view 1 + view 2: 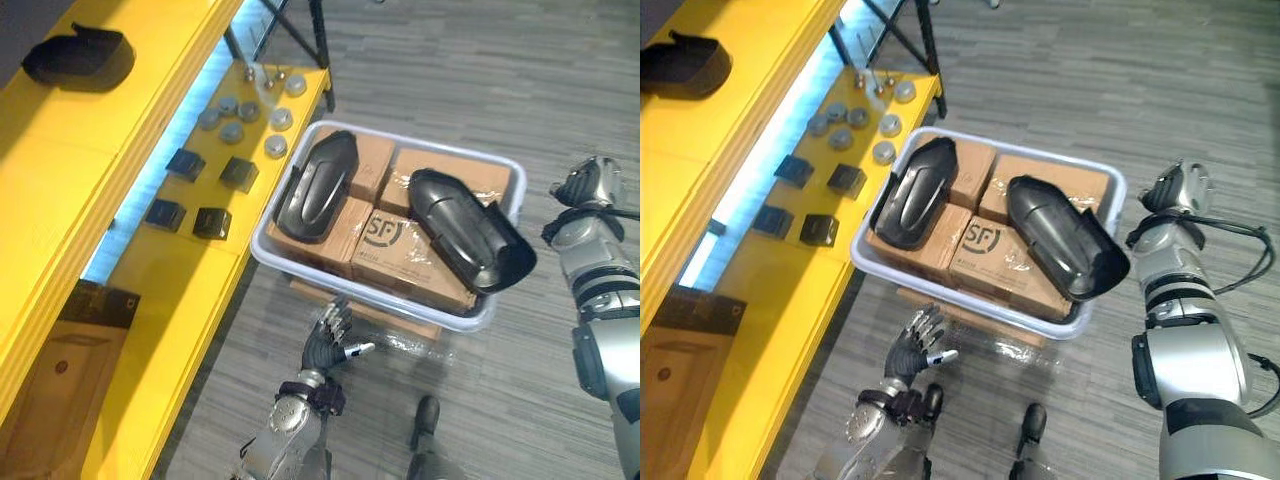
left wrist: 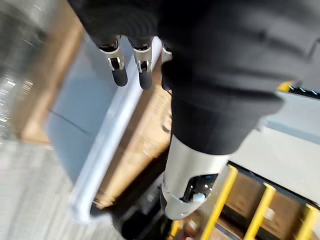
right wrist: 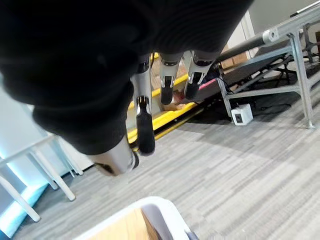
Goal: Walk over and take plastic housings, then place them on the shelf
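Observation:
Two black plastic housings lie on cardboard boxes (image 1: 395, 250) inside a white bin (image 1: 519, 175): one housing (image 1: 318, 185) at its left, the other housing (image 1: 470, 230) at its right, jutting over the right rim. A third black housing (image 1: 78, 58) rests on the yellow shelf's (image 1: 60, 200) top level at far left. My left hand (image 1: 330, 345) hovers open just before the bin's near rim, holding nothing; its fingers (image 2: 119, 75) point toward that rim. My right hand (image 1: 590, 185) is raised beside the bin's right end, fingers (image 3: 145, 130) loose and empty.
On the lower yellow shelf level sit several small black blocks (image 1: 200, 190) and grey discs (image 1: 250, 115). A brown carton (image 1: 70, 350) stands under the shelf at lower left. Black stand legs (image 1: 320, 40) rise behind the bin. Grey carpet floor lies to the right.

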{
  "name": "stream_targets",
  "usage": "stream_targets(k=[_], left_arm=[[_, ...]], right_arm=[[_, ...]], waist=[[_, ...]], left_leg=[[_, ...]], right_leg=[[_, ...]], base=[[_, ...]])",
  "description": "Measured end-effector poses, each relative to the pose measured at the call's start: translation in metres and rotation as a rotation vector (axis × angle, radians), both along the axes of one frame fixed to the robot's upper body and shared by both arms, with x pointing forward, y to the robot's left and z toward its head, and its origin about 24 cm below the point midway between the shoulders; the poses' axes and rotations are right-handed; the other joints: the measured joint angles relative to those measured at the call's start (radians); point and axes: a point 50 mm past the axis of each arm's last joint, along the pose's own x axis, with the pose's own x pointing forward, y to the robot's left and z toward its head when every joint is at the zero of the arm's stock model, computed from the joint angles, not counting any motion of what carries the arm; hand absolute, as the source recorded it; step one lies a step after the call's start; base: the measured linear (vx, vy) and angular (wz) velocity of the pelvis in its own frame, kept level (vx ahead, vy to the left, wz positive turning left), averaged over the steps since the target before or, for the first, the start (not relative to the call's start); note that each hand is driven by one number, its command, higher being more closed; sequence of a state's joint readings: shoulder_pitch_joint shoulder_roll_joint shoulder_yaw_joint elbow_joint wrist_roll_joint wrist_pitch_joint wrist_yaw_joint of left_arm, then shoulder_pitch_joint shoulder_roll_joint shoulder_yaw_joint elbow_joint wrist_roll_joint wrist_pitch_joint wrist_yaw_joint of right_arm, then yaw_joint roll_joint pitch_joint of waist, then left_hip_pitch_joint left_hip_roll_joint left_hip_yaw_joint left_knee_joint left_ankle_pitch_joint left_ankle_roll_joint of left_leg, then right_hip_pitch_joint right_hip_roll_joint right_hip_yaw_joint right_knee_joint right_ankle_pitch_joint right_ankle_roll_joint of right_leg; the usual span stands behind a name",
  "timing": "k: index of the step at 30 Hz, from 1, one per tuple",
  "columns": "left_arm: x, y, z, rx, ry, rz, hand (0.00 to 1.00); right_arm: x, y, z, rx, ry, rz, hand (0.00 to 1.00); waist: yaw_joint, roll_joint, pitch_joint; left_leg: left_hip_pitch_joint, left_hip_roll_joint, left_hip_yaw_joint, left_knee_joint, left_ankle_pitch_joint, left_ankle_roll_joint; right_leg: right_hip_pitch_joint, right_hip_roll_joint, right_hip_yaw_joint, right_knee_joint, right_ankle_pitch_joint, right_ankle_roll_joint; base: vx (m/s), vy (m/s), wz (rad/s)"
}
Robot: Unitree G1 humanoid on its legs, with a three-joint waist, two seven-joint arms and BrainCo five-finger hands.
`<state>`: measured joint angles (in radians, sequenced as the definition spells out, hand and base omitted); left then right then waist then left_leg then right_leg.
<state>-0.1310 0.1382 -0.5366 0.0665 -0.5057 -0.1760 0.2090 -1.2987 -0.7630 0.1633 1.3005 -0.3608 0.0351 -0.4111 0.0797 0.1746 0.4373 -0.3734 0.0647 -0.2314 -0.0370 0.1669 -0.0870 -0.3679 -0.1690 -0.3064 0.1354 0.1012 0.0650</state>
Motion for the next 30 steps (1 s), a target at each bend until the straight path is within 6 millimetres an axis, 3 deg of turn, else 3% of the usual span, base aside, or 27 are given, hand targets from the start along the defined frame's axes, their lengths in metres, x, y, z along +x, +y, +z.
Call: stream_targets(k=[7, 11, 12, 14, 17, 23, 24, 28, 30], left_arm=[[-0.003, -0.004, 0.0, -0.005, -0.005, -0.017, 0.0], [-0.002, -0.009, 0.001, -0.026, -0.003, -0.02, 0.0], [-0.002, -0.01, 0.0, -0.029, 0.0, -0.019, 0.0], [-0.002, -0.011, -0.004, -0.024, 0.018, -0.017, 0.0], [0.0, -0.01, -0.008, -0.013, 0.034, -0.011, 0.0], [0.006, -0.015, -0.001, -0.043, 0.014, -0.001, 0.0], [0.009, -0.013, 0.001, -0.063, 0.016, 0.024, 0.0], [0.011, -0.009, 0.001, -0.063, 0.02, 0.053, 0.0], [0.012, -0.004, 0.001, -0.064, 0.022, 0.075, 0.0]], right_arm=[[-0.002, -0.004, 0.001, -0.037, 0.026, 0.014, 0.0], [0.0, -0.002, -0.009, -0.071, 0.076, 0.039, 0.0], [0.0, -0.002, -0.011, -0.078, 0.09, 0.039, 1.0], [0.0, -0.003, -0.019, -0.089, 0.121, 0.044, 1.0], [-0.004, -0.009, -0.014, -0.092, 0.106, 0.031, 1.0], [-0.005, -0.009, -0.01, -0.131, 0.086, 0.043, 1.0], [-0.002, -0.001, -0.027, -0.145, 0.102, 0.074, 1.0], [0.001, 0.006, -0.032, -0.103, 0.09, 0.08, 1.0], [0.002, 0.012, -0.028, -0.093, 0.046, 0.1, 1.0]], waist=[[0.024, 0.021, 0.016], [0.044, 0.036, 0.023], [0.046, 0.038, 0.024], [0.057, 0.039, 0.025], [0.071, 0.041, 0.026], [0.093, 0.041, 0.026], [0.094, 0.041, 0.026], [0.093, 0.04, 0.026], [0.078, 0.034, 0.031]], left_leg=[[-0.057, -0.014, -0.006, 0.001, 0.015, 0.0], [-0.071, -0.015, -0.008, 0.007, 0.014, 0.0], [-0.075, -0.015, -0.01, 0.008, 0.014, 0.0], [-0.098, -0.015, -0.015, 0.01, 0.014, 0.0], [-0.121, -0.016, -0.015, 0.028, 0.01, -0.004], [-0.141, -0.016, -0.01, 0.037, 0.006, -0.01], [-0.137, -0.013, 0.0, 0.045, 0.006, -0.011], [-0.122, -0.009, 0.005, 0.053, 0.006, -0.011], [-0.094, -0.007, 0.003, 0.048, 0.003, -0.014]], right_leg=[[-0.057, -0.014, -0.004, 0.012, -0.001, 0.001], [-0.071, -0.015, -0.004, 0.015, -0.003, 0.003], [-0.074, -0.015, -0.004, 0.016, -0.004, 0.002], [-0.103, -0.016, -0.004, 0.032, -0.008, -0.001], [-0.128, -0.019, -0.001, 0.05, -0.013, -0.004], [-0.187, -0.029, 0.019, 0.129, -0.047, -0.007], [-0.2, -0.032, 0.026, 0.166, -0.065, -0.011], [-0.183, -0.03, 0.029, 0.164, -0.065, -0.012], [-0.147, -0.024, 0.023, 0.147, -0.065, -0.011]], base=[[0.05, -0.03, 0.04], [0.06, -0.05, 0.0], [0.05, -0.065, 0.02], [0.04, -0.054, 0.02], [0.03, -0.06, -0.01], [0.03, -0.096, -0.04], [0.1, -0.236, -0.11], [0.06, -0.128, -0.04], [0.04, -0.093, 0.03]])
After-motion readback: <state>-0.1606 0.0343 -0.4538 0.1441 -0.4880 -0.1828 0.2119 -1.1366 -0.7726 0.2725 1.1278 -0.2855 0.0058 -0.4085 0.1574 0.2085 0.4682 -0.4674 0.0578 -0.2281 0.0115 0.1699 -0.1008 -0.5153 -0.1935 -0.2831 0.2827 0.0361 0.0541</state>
